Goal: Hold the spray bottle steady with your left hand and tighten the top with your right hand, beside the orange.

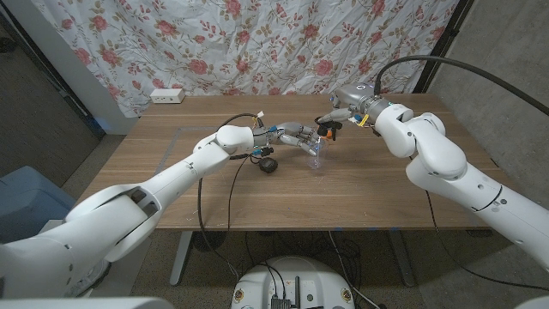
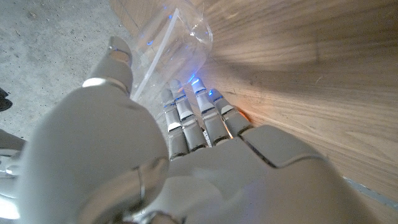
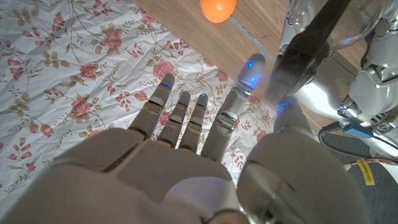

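Left robot hand (image 1: 296, 135) wrapped around clear spray bottle (image 1: 316, 154) on wooden table (image 1: 377, 184) — right robot hand (image 1: 333, 120) pinching its black top (image 1: 328, 130), orange (image 3: 217, 9) nearby.

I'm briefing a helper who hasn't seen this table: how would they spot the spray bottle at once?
Start at the wooden table and follow both white arms to where they meet near its middle. The bottle stands there, gripped by the left robot hand, its black top held by the right robot hand. It is the one clear plastic thing.
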{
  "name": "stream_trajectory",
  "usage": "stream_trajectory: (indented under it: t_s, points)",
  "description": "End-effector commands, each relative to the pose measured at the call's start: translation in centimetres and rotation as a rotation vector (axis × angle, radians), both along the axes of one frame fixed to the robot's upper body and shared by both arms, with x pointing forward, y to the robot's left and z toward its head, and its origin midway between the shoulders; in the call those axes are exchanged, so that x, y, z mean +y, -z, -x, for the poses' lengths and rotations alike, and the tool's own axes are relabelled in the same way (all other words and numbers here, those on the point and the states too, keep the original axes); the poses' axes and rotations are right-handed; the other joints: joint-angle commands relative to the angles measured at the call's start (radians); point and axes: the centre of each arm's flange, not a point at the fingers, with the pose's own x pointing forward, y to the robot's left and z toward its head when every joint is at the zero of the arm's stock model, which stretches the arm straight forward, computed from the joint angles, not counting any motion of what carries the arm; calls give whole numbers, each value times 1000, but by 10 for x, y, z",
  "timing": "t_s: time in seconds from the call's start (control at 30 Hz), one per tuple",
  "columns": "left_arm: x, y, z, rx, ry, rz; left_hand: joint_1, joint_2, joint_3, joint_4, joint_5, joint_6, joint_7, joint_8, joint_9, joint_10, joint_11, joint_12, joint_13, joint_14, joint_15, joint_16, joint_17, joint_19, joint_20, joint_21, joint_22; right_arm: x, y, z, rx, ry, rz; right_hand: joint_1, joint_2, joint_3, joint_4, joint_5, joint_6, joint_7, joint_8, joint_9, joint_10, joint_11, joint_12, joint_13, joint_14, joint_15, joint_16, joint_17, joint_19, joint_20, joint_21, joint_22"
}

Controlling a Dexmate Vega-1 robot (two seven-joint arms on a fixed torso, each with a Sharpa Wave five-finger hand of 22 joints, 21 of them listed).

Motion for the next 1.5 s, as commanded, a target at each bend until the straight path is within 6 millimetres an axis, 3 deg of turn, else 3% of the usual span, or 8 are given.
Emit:
stream_trajectory:
  t_s: [0.03, 0.47, 0.67, 1.0, 1.1, 1.27, 1.33, 1.5]
  points:
    - [2, 3, 1, -1, -10, 15, -28, 124, 19, 14, 5, 64, 1, 255, 2, 28, -20, 3, 6, 8, -101, 1, 6, 0, -33, 1, 3, -6, -12, 4, -11, -10, -15, -53, -11, -18, 13, -8, -40, 8, -27, -17, -7, 15, -11, 4, -4, 5, -5, 2, 2, 14, -3, 5]
    - [5, 7, 3, -5, -28, 34, -33, 122, 16, 16, 4, 64, -1, 255, 2, 27, -22, 3, 6, 7, -103, 1, 7, -2, -31, 0, 3, -17, -18, 6, -34, -28, -90, -132, -26, -48, 34, 3, -137, 27, -98, -47, -19, 39, -27, 5, -13, 23, -18, 2, -9, 35, -5, 5]
    - [6, 10, 4, -4, -34, 50, -37, 119, 13, 18, 3, 65, -4, 255, 2, 27, -26, 3, 6, 6, -104, 2, 8, -4, -16, -1, 3, -24, -19, 5, -34, -49, -161, -178, -21, -64, 47, 12, -246, 37, -164, -49, -33, 76, -37, 6, -22, 34, -28, 5, -22, 49, -8, 5]
    - [9, 15, 4, -14, -52, 96, -53, 115, 8, 23, 2, 62, -10, 253, 1, 23, -31, 1, 7, 10, -109, 3, 9, -3, 15, 1, 4, -35, -16, 0, -36, -97, -266, -207, -3, -72, 47, 17, -429, 37, -269, -47, -45, 87, -40, 7, -12, 57, -33, 8, -33, 57, -6, 5]
    - [10, 17, 5, -24, -62, 118, -55, 113, 7, 22, 2, 62, -12, 253, 1, 22, -30, 0, 7, 13, -116, 4, 9, -2, 8, 1, 4, -37, -14, -2, -39, -119, -297, -217, 3, -74, 47, 16, -492, 29, -304, -47, -46, 89, -40, 7, -11, 67, -36, 7, -35, 59, -6, 4]
    - [11, 21, 5, -32, -80, 160, -57, 108, 6, 20, 2, 58, -17, 250, 0, 10, -34, -6, 4, 20, -123, 6, 8, -5, 1, 1, 4, -41, -12, -6, -17, -137, -328, -224, 12, -75, 46, 13, -549, 18, -339, -47, -72, 87, -49, 6, -26, 84, -47, 6, -35, 60, -6, 4]
    - [12, 23, 6, -33, -86, 172, -57, 107, 5, 20, 2, 57, -17, 250, -1, 7, -35, -8, 3, 19, -123, 6, 9, -6, 0, 0, 4, -43, -11, -7, -10, -141, -336, -217, 21, -71, 38, 12, -592, 10, -364, -47, -97, 89, -55, 6, -42, 94, -58, 3, -43, 56, -8, 4]
    - [14, 29, 7, -30, -104, 209, -57, 103, 4, 17, 2, 50, -17, 245, -2, -10, -40, -16, -1, 9, -124, 1, 8, -12, -4, -2, 4, -47, -6, -11, -15, -162, -389, -216, 23, -71, 33, 10, -624, 12, -384, -47, -116, 87, -57, 5, -53, 101, -66, 0, -50, 54, -10, 3]
